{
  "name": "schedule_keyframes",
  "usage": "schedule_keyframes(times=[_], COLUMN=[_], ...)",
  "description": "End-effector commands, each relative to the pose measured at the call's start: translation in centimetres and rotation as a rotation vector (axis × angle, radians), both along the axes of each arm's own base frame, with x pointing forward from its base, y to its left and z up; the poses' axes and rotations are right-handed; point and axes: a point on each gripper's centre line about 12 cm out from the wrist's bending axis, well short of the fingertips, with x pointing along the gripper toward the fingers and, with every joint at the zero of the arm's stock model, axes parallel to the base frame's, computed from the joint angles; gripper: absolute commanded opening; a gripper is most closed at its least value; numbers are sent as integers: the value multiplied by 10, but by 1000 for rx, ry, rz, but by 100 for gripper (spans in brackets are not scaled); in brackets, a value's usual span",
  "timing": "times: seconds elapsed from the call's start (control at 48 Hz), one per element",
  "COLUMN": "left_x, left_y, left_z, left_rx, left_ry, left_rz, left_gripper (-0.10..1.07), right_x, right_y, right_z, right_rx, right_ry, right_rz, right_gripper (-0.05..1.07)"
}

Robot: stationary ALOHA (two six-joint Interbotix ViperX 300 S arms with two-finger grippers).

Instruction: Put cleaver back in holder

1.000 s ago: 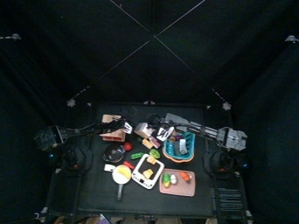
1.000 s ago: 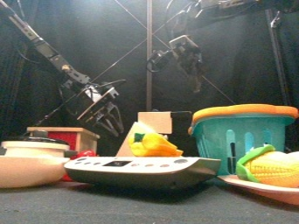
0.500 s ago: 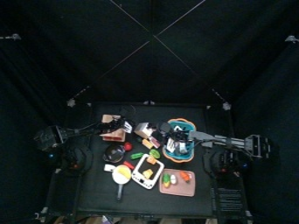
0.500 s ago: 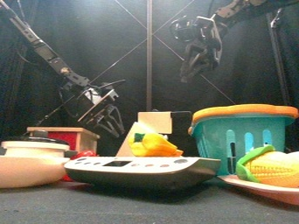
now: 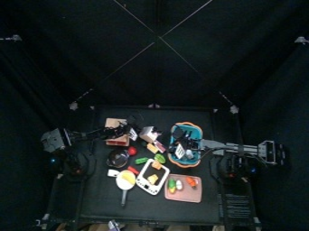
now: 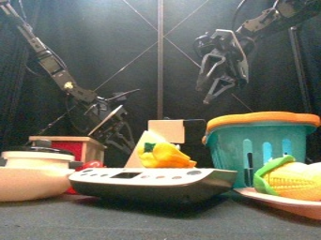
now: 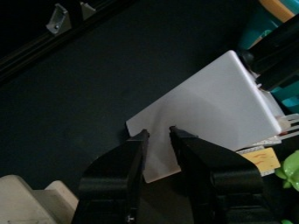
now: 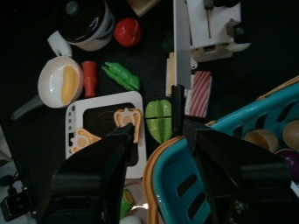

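So the grey-bladed cleaver with the dark handle [image 8: 181, 52] sits at the upper middle of the right wrist view, blade running up out of the frame. It's just beside the pale, boxy wooden holder [image 6: 170, 131]. I honestly can't tell if it's down in a slot or only lying alongside.

The left tool [image 7: 159, 140] is right at the holder's near corner. Can't tell whether it's actually squeezing the block or just parked against it. The right tool [image 6: 222, 94] hangs high in the upper right of the front view, spread wide with nothing in it.

My guess is we're at the seating step. If the cleaver isn't home yet, the right tool needs to drop onto the handle and slide the blade in while the block is kept steady.

There's lots of free air above the holder. Lower down it's tight, with the teal slatted plastic basket [image 8: 233, 149] close at the lower right. The white toy cooktop [image 8: 105, 98] crowds the tabletop [image 7: 70, 96].
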Motion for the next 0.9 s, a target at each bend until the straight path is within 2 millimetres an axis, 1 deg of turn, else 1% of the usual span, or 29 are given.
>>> schedule_keyframes(times=[0.0, 0.167, 0.333, 0.417, 0.562, 0.875], left_x=[5, 8, 11, 13, 14, 14], left_y=[5, 6, 9, 10, 11, 11], left_z=[12, 9, 8, 7, 5, 4], left_rx=[25, 20, 20, 20, 16, 12], left_ry=[-39, -33, -33, -31, -25, -21], left_rz=[3, 4, 5, 5, 5, 6], left_gripper=[71, 71, 71, 71, 71, 71], right_x=[4, 11, 21, 24, 28, 32], right_y=[0, 1, 10, 12, 11, 5], right_z=[10, 6, 1, -5, -14, -20], right_rx=[-50, -86, -93, -100, -112, -147], right_ry=[21, 78, 90, 110, 140, 165], right_rz=[6, 8, 44, 57, 62, 66], right_gripper=[86, 86, 86, 86, 86, 85])
